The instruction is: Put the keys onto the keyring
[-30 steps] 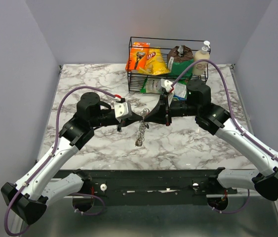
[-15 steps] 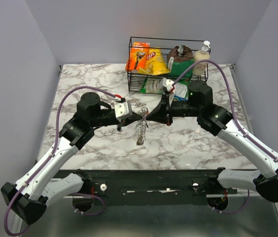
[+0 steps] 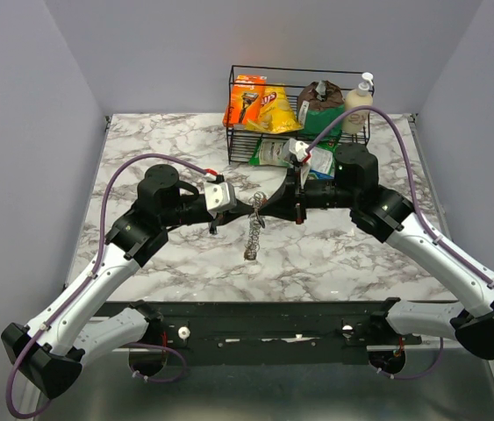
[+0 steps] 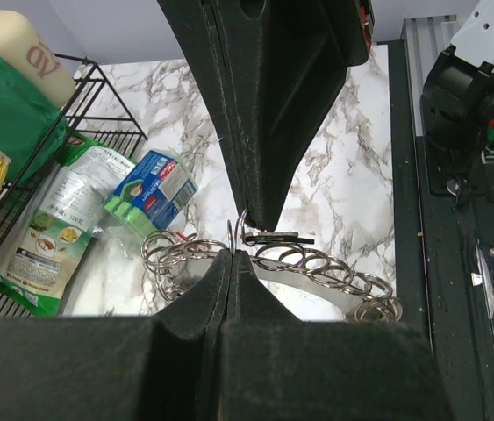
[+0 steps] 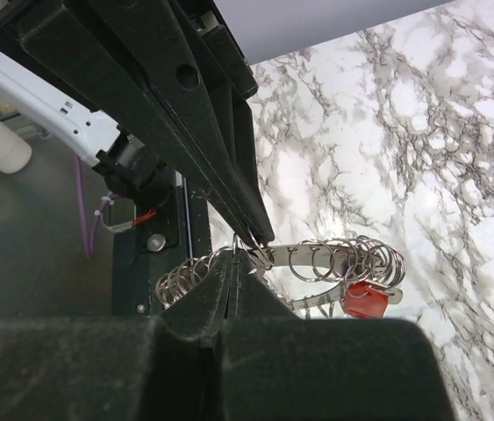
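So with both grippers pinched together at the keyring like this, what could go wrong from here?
1. The keyring dangles from fingertip pinches alone; a slip would likely drop it onto the table.
2. The left gripper and right gripper are shut tip to tip; a slightly misaligned push could knock them together or twist the ring free.
3. The right wrist sits close to the packets by the wire basket; swinging back might bump them.
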`<state>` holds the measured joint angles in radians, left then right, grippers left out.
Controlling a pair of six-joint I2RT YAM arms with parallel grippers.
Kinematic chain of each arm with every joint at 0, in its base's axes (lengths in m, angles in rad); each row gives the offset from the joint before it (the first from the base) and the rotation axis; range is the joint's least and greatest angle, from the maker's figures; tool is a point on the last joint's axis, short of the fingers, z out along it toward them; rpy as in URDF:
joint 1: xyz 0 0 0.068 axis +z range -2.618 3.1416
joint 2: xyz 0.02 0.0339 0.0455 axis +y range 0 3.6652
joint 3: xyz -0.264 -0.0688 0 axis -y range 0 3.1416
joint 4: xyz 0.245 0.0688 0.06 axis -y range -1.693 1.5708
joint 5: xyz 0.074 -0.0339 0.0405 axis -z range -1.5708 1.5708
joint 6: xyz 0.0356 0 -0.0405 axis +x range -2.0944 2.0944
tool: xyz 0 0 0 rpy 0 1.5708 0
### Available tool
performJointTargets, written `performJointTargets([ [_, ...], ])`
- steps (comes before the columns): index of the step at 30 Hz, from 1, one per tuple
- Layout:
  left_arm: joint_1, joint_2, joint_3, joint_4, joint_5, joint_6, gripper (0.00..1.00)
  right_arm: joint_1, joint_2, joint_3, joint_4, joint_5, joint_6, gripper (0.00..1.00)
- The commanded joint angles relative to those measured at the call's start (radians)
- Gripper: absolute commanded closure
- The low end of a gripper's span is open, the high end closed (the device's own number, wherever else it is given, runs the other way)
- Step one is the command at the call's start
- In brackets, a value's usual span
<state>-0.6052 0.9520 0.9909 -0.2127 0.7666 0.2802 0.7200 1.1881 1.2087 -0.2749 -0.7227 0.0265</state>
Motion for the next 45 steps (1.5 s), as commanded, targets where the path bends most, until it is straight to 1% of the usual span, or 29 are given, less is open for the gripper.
performJointTargets([
  [1, -0.018, -0.018, 0.032, 0.036, 0.011, 0.004, 1.00, 0.007, 0.016, -0.005, 0.028, 0.019, 0.024, 0.99],
  [20, -0.021, -0.032, 0.025, 0.024, 0.005, 0.007, 1.00, 0.007, -0.016, -0.020, 0.014, 0.144, 0.035, 0.99],
  [37, -0.024, -0.036, 0.020, 0.019, 0.007, 0.002, 1.00, 0.009, -0.018, 0.017, 0.003, 0.157, 0.064, 0.99],
  [45, -0.024, -0.047, 0.009, 0.056, 0.016, -0.019, 1.00, 0.007, -0.015, 0.003, 0.003, 0.154, 0.064, 0.99],
])
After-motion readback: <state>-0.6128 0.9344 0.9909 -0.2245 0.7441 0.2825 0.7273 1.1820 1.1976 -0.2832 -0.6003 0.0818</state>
